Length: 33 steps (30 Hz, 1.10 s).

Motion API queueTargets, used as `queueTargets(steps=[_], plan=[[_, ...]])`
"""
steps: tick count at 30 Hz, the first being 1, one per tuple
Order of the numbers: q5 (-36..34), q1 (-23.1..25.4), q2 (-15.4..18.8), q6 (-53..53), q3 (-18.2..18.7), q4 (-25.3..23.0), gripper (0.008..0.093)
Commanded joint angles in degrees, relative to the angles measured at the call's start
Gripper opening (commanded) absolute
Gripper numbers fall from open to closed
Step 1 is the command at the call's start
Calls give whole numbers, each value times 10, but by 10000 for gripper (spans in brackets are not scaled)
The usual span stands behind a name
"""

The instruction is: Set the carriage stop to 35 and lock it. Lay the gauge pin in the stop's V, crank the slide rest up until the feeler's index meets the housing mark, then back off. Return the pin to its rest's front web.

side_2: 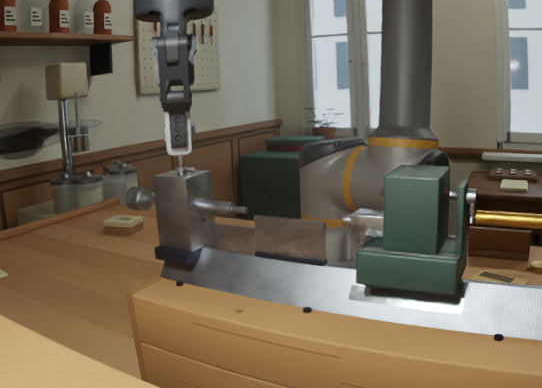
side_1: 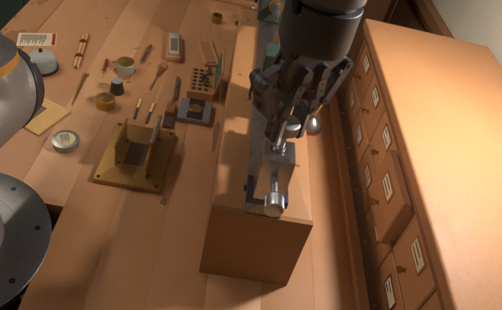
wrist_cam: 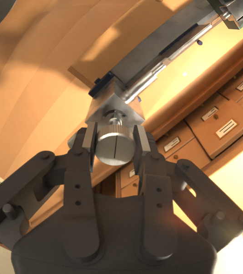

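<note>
On the near end of the steel bed atop the long wooden plinth stands the carriage stop (side_1: 274,169) (side_2: 181,210) (wrist_cam: 114,106), a steel block with a rod pointing along the bed towards the green slide rest (side_2: 416,226). A knurled adjusting knob (side_1: 274,204) (side_2: 139,198) sticks out of the stop's outer end. On its top stands a slotted, knurled lock screw (side_1: 291,129) (wrist_cam: 115,148). The gauge pin (side_1: 155,129) lies on its brass rest (side_1: 136,154) on the bench to the left. My gripper (side_1: 289,129) (side_2: 178,141) (wrist_cam: 115,148) hangs straight down over the stop, closed around the lock screw's head.
The plinth's near end (side_1: 256,246) drops to the bench just beyond the stop. A cabinet of small drawers (side_1: 384,185) stands close on the right, with a red-based bulb (side_1: 314,126) between it and the plinth. Small tools and tins (side_1: 129,81) are scattered on the bench to the left.
</note>
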Motion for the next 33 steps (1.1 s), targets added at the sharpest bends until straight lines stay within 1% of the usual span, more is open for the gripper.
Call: queueTargets(steps=[1, 20, 33], plan=[[0, 0, 0, -13, 0, 0, 80], [0, 0, 0, -292, 0, 0, 80], [0, 0, 0, -431, 0, 0, 80]])
